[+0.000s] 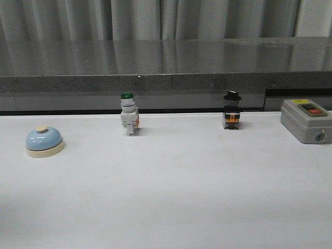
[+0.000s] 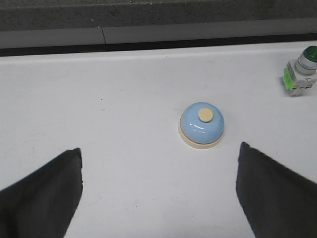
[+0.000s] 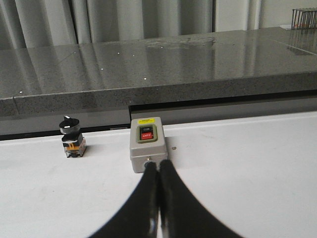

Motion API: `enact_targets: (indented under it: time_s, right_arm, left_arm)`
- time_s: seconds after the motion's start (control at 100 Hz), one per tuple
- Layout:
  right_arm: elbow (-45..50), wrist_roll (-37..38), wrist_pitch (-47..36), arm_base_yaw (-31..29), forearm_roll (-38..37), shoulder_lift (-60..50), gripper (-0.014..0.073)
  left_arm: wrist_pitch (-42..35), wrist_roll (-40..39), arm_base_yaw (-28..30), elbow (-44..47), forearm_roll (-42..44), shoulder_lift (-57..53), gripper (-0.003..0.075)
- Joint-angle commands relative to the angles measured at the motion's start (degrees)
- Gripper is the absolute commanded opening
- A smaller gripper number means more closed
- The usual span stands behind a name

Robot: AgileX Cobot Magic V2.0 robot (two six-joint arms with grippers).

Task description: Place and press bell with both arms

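Bell at left edge, both arms off it

Bell (image 1: 44, 141) upright near left edge of white table (image 1: 171, 197), touching nothing. Left gripper (image 2: 159, 191) poised short of it, fingers (image 2: 44, 198) spread wide, empty. Right gripper (image 3: 158, 203) pinched closed on nothing, tips pointed at grey box (image 3: 146, 144) by right edge; red button marked OFF, black one unreadable, yellow label too small to read

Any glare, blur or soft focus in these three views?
Front view: soft overall, window reflections on the grey counter. Left wrist view: sharp, small highlight on the bell; left hand open. Right wrist view: glare streaks on the counter; right hand shut, dark.
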Motion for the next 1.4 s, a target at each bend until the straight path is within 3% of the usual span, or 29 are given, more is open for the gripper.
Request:
enact_targets:
  time_s: [0.0,0.31,0.78,1.39]
  right_arm:
    - [-0.8,-0.1,-4.5,-0.4,-0.4,-0.8,-0.006]
    - [-0.8,-0.1,-4.5,-0.4,-0.4,-0.8,-0.006]
    - [-0.8,-0.1,-4.5,-0.4,-0.4,-0.8,-0.006]
    - [-0.8,-0.1,-4.5,-0.4,-0.4,-0.8,-0.006]
  left_arm:
    - [-3.1,-0.1,-1.9,-4.1,-1.5,2.8,0.0606]
    - [4.1,-0.6,-8.5,-14.9,-3.4,16.9,0.0554]
    - [13.5,-0.7,-8.7,-28.6,-3.6,36.5,0.0554]
    - [14.3,-6.4,-8.7,-37.0,1.0,48.0,0.0554]
